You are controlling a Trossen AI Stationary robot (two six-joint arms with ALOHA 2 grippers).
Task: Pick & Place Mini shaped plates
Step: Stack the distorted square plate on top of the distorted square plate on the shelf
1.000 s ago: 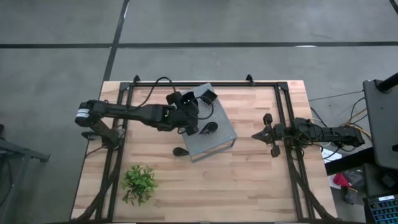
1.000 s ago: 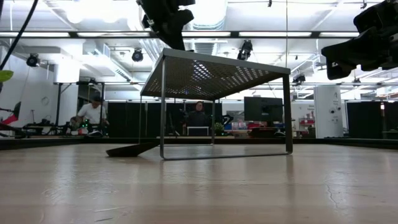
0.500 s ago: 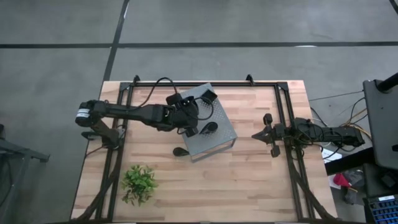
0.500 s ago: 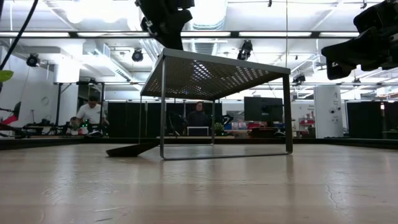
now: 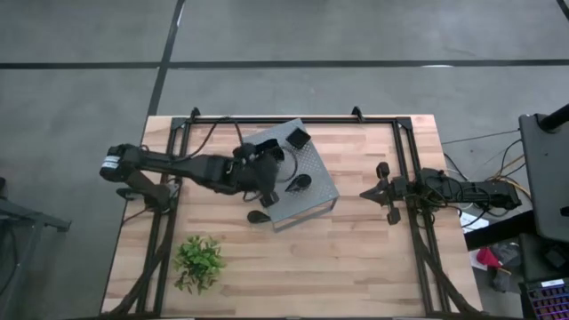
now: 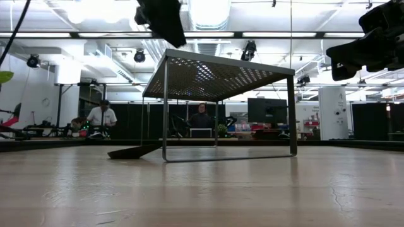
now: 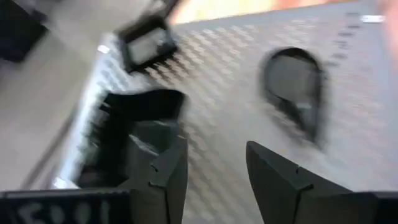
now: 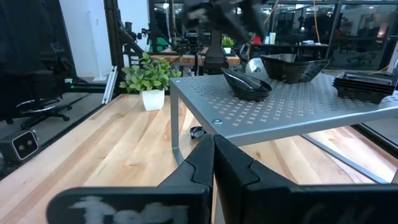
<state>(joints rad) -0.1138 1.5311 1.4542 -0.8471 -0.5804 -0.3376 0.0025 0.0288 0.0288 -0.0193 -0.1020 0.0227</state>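
My left gripper (image 7: 214, 180) is open over the near-left part of the grey perforated shelf (image 5: 307, 169); it also shows in the high view (image 5: 269, 191). A black square plate (image 7: 140, 118) lies on the shelf just beside one finger, apart from it as far as I can tell. On the shelf also lie a teardrop plate (image 7: 293, 87) and a second square plate (image 7: 146, 42). A leaf-shaped plate (image 5: 260, 216) rests on the table by the shelf's near-left leg. My right gripper (image 8: 214, 163) waits shut at the table's right side.
A green plant (image 5: 198, 263) stands near the table's front left. The shelf's thin legs (image 6: 165, 110) stand mid-table. Black frame rails (image 5: 404, 169) run along both table sides. People sit in the room behind (image 6: 101, 116).
My left gripper has drawn back over the shelf toward the table's near edge. The plates on the shelf and the leaf plate on the table have stayed where they were.
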